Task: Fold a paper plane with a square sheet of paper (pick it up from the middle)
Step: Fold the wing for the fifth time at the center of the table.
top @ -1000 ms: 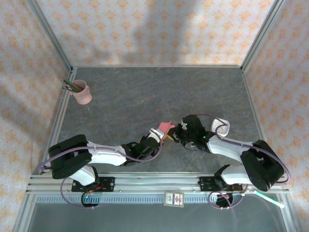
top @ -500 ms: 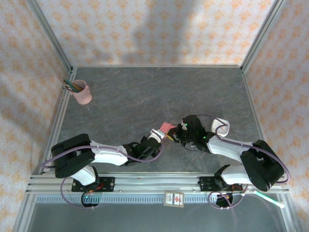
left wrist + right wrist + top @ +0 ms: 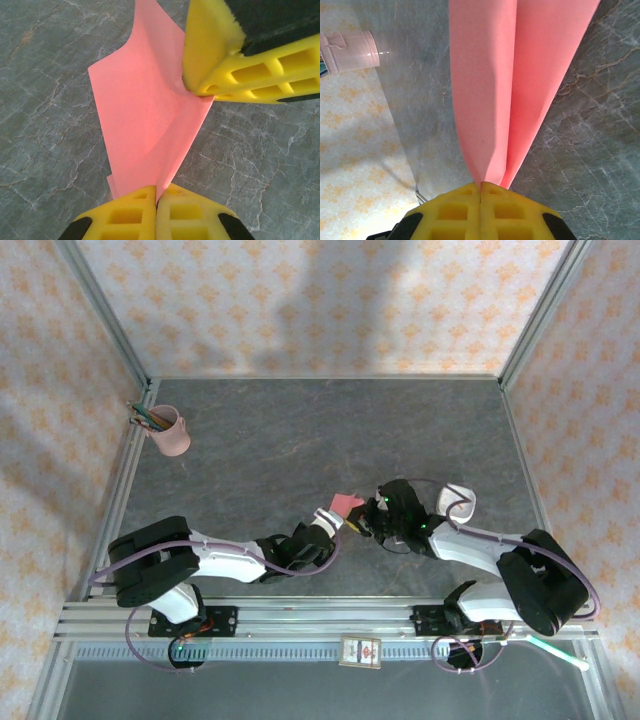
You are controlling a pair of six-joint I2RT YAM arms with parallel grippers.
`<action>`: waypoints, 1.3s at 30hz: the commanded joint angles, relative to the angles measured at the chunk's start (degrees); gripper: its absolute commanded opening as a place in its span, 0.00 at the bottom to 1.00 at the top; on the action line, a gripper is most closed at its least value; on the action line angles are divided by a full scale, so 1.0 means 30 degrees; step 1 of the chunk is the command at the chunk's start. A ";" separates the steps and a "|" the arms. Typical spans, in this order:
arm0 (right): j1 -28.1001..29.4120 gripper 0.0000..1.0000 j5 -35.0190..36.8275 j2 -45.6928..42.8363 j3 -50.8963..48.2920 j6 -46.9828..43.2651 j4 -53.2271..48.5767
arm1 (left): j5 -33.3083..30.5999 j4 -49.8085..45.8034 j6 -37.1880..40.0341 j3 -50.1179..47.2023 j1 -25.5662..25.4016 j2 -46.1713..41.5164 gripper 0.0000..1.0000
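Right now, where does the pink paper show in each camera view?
Top view: paper just below centre.
Left wrist: paper at centre, pinched by left gripper at bottom edge.
Right wrist: paper top centre, pinched by right gripper at bottom.
Shared landmark: grey table.
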 commanded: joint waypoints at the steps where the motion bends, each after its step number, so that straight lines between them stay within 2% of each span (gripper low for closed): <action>1: -0.0074 0.04 -0.0020 0.0251 -0.0109 -0.0227 0.0301 | 0.0543 -0.0075 0.0215 0.0440 -0.0005 0.0339 0.06; 4: -0.0131 0.07 0.0001 0.0376 0.0127 -0.0515 0.0032 | 0.1207 0.0041 -0.0096 0.0380 0.0113 0.0279 0.06; 7: -0.0196 0.05 0.0043 0.0435 0.0223 -0.0627 -0.0146 | 0.1452 0.0064 -0.0113 0.0352 0.0154 0.0290 0.08; 10: -0.0226 0.01 -0.0016 0.0406 0.0239 -0.0708 -0.0242 | 0.1314 -0.0111 0.0123 0.0316 0.0157 0.0279 0.14; 15: -0.0285 0.00 -0.0186 0.0257 0.0416 -0.0854 -0.0475 | 0.0870 -0.0345 0.0611 0.0056 0.0158 -0.0043 0.31; 20: -0.0314 0.01 -0.0495 0.0347 0.0627 -0.0834 -0.0429 | 0.0476 -0.0363 0.1069 -0.0016 0.0139 -0.0090 0.36; 28: -0.0314 0.01 -0.0701 0.0522 0.0774 -0.0774 -0.0250 | -0.0456 -0.0588 0.1000 0.0507 0.0133 0.0739 0.29; 39: -0.0344 0.03 -0.0671 0.1042 0.0686 -0.0978 -0.0059 | 0.0462 -0.0589 0.0398 0.0374 0.0147 0.0342 0.07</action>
